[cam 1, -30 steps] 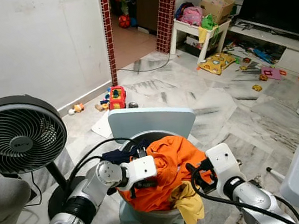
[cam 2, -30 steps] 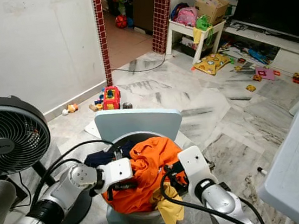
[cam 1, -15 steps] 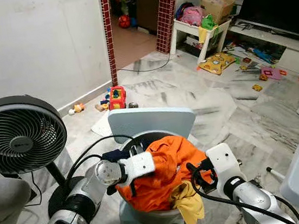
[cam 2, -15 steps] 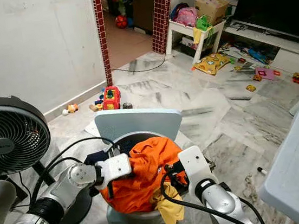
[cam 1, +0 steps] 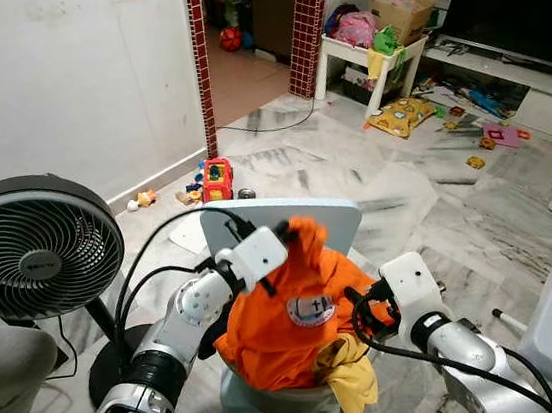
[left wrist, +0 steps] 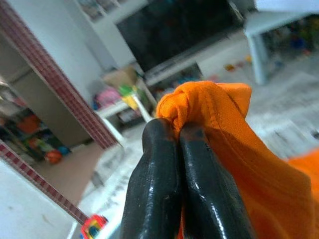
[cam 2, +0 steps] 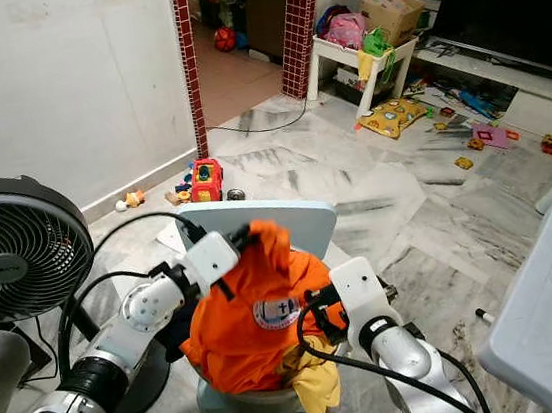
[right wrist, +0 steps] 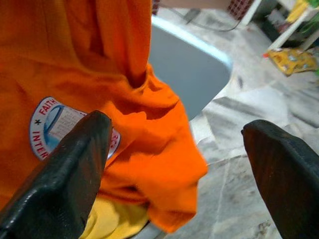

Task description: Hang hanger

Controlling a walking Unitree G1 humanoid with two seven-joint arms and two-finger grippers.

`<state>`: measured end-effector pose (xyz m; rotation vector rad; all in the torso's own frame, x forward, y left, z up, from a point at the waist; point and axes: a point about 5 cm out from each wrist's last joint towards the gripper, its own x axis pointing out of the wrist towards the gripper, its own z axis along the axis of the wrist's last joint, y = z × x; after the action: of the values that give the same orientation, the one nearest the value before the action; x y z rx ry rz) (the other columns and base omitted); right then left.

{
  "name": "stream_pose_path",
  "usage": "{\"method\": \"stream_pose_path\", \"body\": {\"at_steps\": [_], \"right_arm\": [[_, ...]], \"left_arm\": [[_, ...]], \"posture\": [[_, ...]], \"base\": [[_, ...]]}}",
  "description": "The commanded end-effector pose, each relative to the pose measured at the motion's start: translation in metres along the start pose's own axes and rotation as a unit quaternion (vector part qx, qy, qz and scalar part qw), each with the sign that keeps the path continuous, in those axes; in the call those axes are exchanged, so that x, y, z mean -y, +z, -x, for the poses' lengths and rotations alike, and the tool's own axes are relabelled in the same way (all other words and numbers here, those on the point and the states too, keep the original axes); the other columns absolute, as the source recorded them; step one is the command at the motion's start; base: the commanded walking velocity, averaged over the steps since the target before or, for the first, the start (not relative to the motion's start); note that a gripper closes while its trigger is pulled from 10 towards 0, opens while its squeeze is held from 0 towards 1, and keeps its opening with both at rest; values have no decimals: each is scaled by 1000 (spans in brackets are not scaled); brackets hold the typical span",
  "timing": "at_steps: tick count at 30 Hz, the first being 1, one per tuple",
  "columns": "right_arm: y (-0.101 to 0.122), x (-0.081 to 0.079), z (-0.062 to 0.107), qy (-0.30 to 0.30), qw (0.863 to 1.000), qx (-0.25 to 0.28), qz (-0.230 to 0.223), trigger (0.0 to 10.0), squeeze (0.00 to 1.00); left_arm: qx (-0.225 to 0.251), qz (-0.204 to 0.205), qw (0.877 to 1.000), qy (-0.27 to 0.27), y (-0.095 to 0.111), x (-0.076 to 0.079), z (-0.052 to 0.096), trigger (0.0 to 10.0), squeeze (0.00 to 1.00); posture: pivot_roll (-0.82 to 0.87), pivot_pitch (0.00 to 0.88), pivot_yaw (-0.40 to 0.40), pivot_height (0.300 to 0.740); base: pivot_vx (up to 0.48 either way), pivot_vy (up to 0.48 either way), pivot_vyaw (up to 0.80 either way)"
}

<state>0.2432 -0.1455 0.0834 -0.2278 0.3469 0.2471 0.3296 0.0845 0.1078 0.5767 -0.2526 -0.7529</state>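
- Two grippers are working over a small pale blue plastic chair (cam 1: 280, 222) whose seat holds a grey tub heaped with clothes.
- The left gripper (left wrist: 172, 130) is holding its black fingers pressed together on a bunched fold of a bright orange T-shirt (cam 1: 294, 310), pinching that fold up level with the top of the chair's backrest.
- The orange T-shirt is hanging from that pinch and draping down over the heap, with a round white-and-blue printed badge (cam 1: 310, 309) facing the camera.
- The right gripper (right wrist: 179, 164) is sitting at the right side of the heap with its two fingers spread wide apart, the shirt's lower edge lying just beyond them; it is gripping nothing.
- A crumpled yellow cloth (cam 1: 349, 373) is hanging over the tub's front rim beneath the orange shirt.
- A hanger may be lying somewhere under the clothes, but I cannot make one out.
- A round black pedestal fan (cam 1: 34, 247) is standing on the marble floor to the robot's left, near the chair.
- Scattered toys (cam 1: 214, 179) are lying on the floor behind the chair, by the white wall.
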Motion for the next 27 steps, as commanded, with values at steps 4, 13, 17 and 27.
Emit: {"method": "stream_pose_path", "body": {"at_steps": [4, 13, 17, 27], "right_arm": [[8, 21, -3, -63, 997, 31, -30, 10000, 0], [15, 25, 2, -102, 988, 74, -87, 10000, 0], [15, 29, 3, -108, 983, 92, -113, 10000, 0], [32, 44, 10, -159, 954, 170, -191, 10000, 0]], "left_arm": [[65, -2, 997, 35, 28, -16, -13, 0, 0], [148, 5, 986, 76, 54, -23, -11, 0, 0], [117, 66, 991, -6, 45, 0, -11, 0, 0], [79, 121, 989, -9, 30, -1, 2, 196, 0]], "posture": [[58, 0, -104, 740], [61, 0, -95, 740], [86, 0, -98, 740], [103, 0, -100, 740]], "base": [[0, 0, 0], [0, 0, 0], [0, 0, 0], [0, 0, 0]]}}
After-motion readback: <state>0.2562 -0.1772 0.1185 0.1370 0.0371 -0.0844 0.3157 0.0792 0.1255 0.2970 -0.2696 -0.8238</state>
